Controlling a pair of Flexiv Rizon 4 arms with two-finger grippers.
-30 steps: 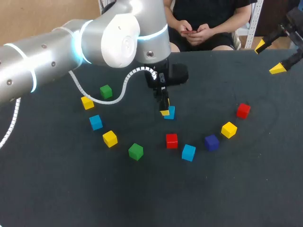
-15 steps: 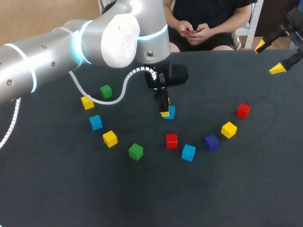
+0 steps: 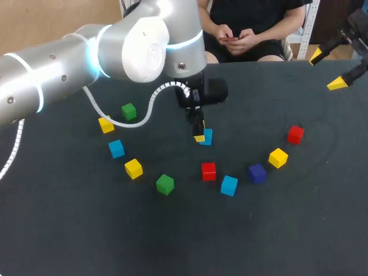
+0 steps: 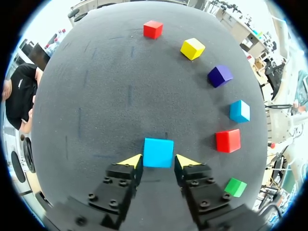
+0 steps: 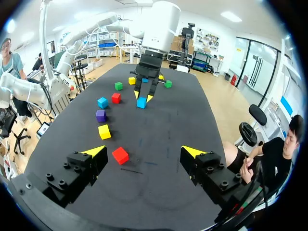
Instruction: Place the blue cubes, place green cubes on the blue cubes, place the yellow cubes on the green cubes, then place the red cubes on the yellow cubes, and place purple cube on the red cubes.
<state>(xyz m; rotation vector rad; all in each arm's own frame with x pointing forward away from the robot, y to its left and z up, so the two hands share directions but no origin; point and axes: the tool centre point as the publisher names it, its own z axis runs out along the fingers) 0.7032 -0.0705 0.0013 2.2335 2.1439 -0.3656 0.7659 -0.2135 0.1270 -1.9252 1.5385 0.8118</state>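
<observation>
Your left gripper has its part-open fingers on either side of the middle blue cube, not gripping it, while the right gripper sits spread at upper right, so a fast lift may twist or drop it.

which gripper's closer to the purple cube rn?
Left. The left gripper is low at the middle blue cube, a short way from the purple cube; the right gripper hangs high over the far right corner of the table, farther off.

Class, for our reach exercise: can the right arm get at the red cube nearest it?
Probably yes: the right gripper hangs open, the red cube lies just ahead of it, nothing between them.
</observation>
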